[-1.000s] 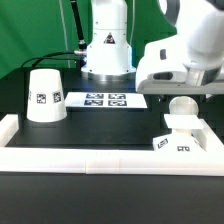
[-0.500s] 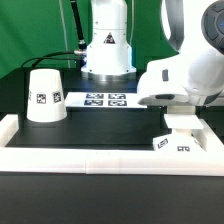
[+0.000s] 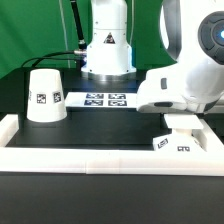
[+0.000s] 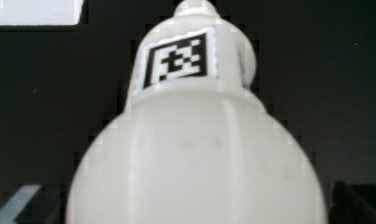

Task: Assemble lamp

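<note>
1 white ball-shaped tagged lamp bulb [image 4: 194, 150], sitting directly under the gripper [image 3: 178, 100] just beyond the low square white base [image 3: 180, 140] at the exterior view's right, apparently lined up for pickup; fingers spread wide open.

Marker board [image 3: 106, 99] flat on the black table [image 3: 90, 135], white rim [image 3: 100, 160] along its near edge, green backdrop [image 3: 25, 30] behind.

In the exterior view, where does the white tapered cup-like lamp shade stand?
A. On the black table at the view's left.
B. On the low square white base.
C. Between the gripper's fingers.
A: the shade stands on the black table at the exterior view's left, beside the marker board, apart from the arm.
</note>
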Motion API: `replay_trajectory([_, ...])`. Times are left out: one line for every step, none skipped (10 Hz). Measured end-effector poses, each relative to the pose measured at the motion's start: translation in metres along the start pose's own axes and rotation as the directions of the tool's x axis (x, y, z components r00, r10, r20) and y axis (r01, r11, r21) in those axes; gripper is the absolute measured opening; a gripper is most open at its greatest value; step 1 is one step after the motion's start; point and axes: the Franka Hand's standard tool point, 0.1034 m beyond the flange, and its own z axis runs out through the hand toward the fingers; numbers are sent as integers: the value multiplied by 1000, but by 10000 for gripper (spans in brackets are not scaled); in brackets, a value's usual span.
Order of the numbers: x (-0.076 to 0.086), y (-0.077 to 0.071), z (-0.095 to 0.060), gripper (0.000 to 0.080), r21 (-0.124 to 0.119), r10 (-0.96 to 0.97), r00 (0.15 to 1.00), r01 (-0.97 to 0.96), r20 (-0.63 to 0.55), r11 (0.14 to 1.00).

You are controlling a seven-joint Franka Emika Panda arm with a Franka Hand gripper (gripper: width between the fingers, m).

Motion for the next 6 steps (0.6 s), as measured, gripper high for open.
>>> replay_trajectory([-1,3,5,699,-1,5,1000,-5,9,1000])
replay_trajectory([-2,4,8,699,-2,11,1000,-11,16,1000])
replay_trajectory([-3,4,10,699,-2,14,1000,-14,19,1000])
replay_trajectory([-4,5,11,699,-2,18,1000,-18,22,1000])
replay_trajectory([-3,5,11,699,-2,18,1000,-18,21,1000])
replay_trajectory([-3,4,11,669,-2,17,1000,-17,18,1000])
